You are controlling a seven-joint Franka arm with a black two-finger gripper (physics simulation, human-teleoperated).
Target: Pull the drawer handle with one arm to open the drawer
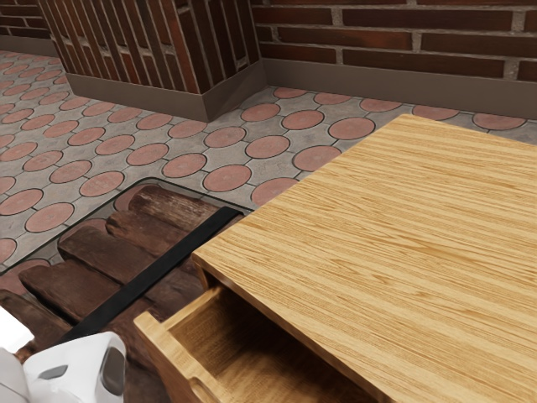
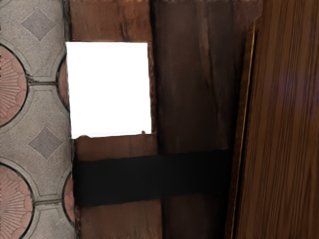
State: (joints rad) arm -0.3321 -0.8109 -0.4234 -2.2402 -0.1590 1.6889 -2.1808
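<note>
A light wooden cabinet (image 1: 394, 243) fills the exterior view's right. Its drawer (image 1: 231, 348) stands pulled out below the top's front edge, and the bare wooden inside shows. The drawer front (image 1: 164, 344) faces the exterior view's lower left, with a bit of the handle (image 1: 200, 390) at the bottom edge. A white link of my arm (image 1: 75, 369) sits in the lower left corner, close to the drawer front. In the wrist view a dark-toned wooden panel (image 2: 281, 124) of the cabinet lies beside my hand.
The cabinet stands on a dark plank platform (image 1: 109, 252) crossed by a black strip (image 1: 155, 273). A white square (image 2: 109, 89) lies on the planks in the wrist view. Around it is a floor with round red tiles (image 1: 151, 151), and brick walls (image 1: 377, 34) stand behind.
</note>
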